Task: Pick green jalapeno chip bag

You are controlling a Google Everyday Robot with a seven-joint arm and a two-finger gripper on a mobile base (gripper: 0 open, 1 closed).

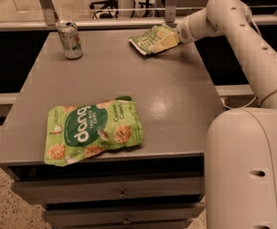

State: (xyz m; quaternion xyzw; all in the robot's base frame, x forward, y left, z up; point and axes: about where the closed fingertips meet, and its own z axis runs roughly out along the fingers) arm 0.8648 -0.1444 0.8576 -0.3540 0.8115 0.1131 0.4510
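The green jalapeno chip bag, judged light and crinkly, is best pinched at the edge where the gripper is apparently pressed, its closure not discernible

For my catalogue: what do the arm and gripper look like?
The arm is off-white: thick, smooth, rounded tubes, with a row of small dark holes along one segment. The gripper, at the table's far edge by the small chip bag, looks pale tan.

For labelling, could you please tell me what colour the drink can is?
Camera view: the can is green and white; end effector at the jalapeno chip bag.
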